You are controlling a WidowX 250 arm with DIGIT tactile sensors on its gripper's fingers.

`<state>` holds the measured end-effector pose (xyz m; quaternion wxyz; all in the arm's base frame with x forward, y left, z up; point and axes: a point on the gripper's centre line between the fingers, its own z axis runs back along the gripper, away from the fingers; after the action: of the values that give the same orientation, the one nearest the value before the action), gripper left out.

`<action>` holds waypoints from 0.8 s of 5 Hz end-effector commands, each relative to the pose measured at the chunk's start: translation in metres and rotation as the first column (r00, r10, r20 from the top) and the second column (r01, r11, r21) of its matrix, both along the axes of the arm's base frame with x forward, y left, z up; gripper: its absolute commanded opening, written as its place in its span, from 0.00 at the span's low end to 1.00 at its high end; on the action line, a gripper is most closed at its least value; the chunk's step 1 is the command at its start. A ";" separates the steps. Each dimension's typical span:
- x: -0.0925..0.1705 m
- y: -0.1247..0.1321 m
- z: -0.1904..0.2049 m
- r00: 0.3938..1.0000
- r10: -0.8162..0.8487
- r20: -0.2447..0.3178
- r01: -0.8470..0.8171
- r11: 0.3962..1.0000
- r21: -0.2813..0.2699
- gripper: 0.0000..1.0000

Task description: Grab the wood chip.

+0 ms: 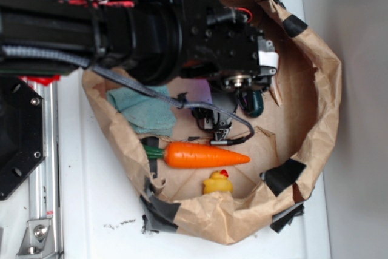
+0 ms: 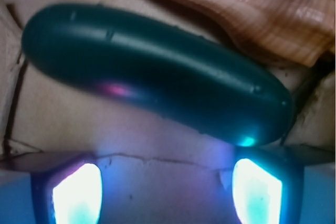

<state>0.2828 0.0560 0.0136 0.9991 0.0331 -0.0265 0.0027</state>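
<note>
No dark grey-brown wood chip shows in either view; it is hidden or out of view. My gripper [image 2: 167, 195] is open and empty, its two lit fingertips [image 2: 79, 195] low over the brown paper floor. Just ahead of them lies the dark green capsule [image 2: 157, 72], slanting across the wrist view. Beyond it, at the top right, is the tan striped seashell [image 2: 252, 14]. In the exterior view the gripper [image 1: 250, 96] hangs under the black arm, right by the capsule [image 1: 256, 106] and the seashell tip [image 1: 276, 94].
A crumpled brown paper wall [image 1: 321, 89] with black tape patches [image 1: 284, 175] rings the work area. Inside lie an orange carrot [image 1: 206, 154], a yellow duck [image 1: 218, 183], a teal cloth [image 1: 142, 110] and a small black clip-like object [image 1: 219, 124] with a grey cable.
</note>
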 end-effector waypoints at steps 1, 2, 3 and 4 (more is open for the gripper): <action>-0.011 0.030 0.017 0.999 0.025 0.022 -0.024 0.999 -0.031 1.00; -0.027 0.032 0.026 0.998 0.024 0.051 -0.023 0.999 -0.033 1.00; -0.029 0.031 0.032 0.998 0.014 0.057 -0.012 0.999 -0.037 1.00; -0.041 0.035 0.049 0.997 0.013 0.079 -0.011 0.999 -0.032 1.00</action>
<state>0.2413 0.0799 0.0502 0.9991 0.0075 -0.0404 0.0050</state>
